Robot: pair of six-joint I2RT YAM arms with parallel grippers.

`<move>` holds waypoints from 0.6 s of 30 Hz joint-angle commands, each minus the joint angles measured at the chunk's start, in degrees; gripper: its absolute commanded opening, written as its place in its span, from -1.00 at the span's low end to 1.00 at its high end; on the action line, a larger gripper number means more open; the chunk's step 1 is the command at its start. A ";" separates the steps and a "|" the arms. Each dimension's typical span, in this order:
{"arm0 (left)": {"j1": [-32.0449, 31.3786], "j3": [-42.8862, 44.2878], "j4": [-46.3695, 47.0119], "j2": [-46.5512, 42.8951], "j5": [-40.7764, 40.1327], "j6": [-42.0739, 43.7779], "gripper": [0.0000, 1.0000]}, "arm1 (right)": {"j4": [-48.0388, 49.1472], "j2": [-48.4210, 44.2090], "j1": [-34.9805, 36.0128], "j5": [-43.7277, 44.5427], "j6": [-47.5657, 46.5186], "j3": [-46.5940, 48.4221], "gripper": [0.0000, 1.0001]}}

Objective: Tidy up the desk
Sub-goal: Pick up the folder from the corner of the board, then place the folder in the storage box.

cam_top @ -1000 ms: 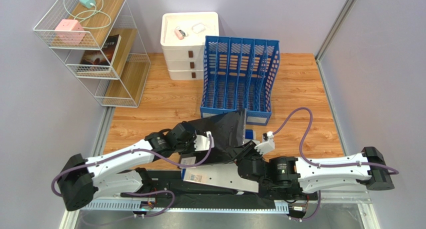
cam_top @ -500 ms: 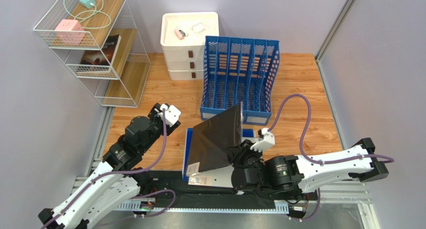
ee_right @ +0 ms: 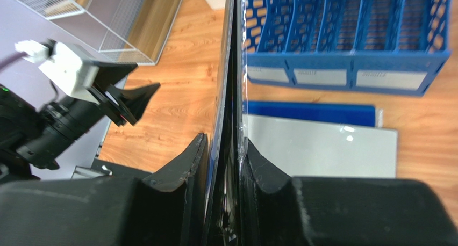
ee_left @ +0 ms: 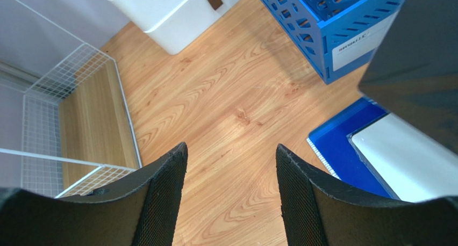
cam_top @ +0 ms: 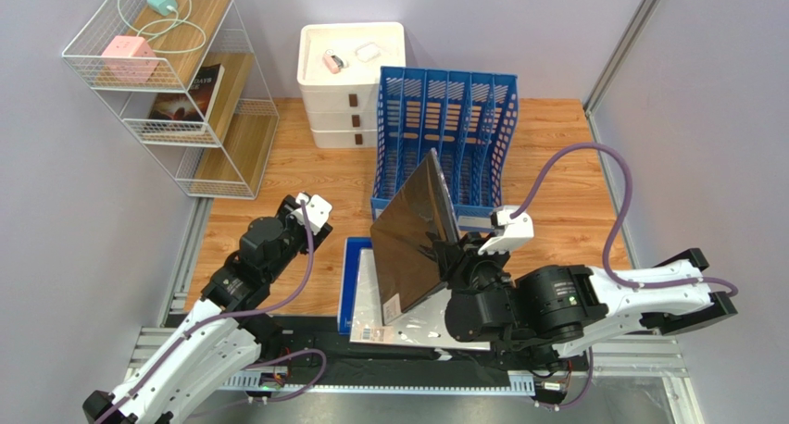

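My right gripper (cam_top: 452,255) is shut on a black folder (cam_top: 417,228), which stands on edge and leans left above the desk (cam_top: 306,183), its top corner close to the blue file rack (cam_top: 444,137). The right wrist view has the folder's edge (ee_right: 231,69) running up between my right gripper's (ee_right: 223,144) pads. My left gripper (cam_top: 310,211) hovers open and empty over bare wood, left of the folder. In the left wrist view my left gripper (ee_left: 231,146) frames only wood grain.
A blue folder (cam_top: 356,274) with a white folder (cam_top: 372,305) on top lies flat at the near edge under the black one. A white drawer unit (cam_top: 350,81) stands left of the rack. A wire shelf (cam_top: 176,81) with books and small items stands far left.
My left gripper let go of the black folder, drew back to the left and opened wider. My right gripper raised the folder from a low tilt to nearly upright, closer to the rack.
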 commanded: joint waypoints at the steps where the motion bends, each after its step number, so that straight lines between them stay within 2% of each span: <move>1: 0.80 -0.70 3.92 1.82 1.80 -1.60 0.35 | -1.36 -0.59 0.28 9.68 -7.36 7.03 -1.00; 8: 1.07 -1.75 4.80 2.53 2.33 -1.69 0.35 | 0.66 -1.30 0.36 14.34 -20.70 14.68 -1.00; 14: 1.33 -2.11 4.54 2.36 2.86 -1.96 0.35 | 13.39 -2.96 0.28 20.13 -37.05 15.92 -1.00; 15: 1.33 -2.11 4.54 2.09 3.03 -1.87 0.35 | 16.20 -3.84 0.36 21.88 -43.87 15.74 -1.00; 17: 1.42 -2.20 4.45 2.00 3.21 -1.96 0.35 | 30.23 -4.98 0.28 23.65 -54.95 13.55 -1.00; 18: 1.42 -2.20 4.45 2.00 3.29 -1.96 0.35 | 45.08 -6.03 0.28 25.40 -69.45 12.06 -1.00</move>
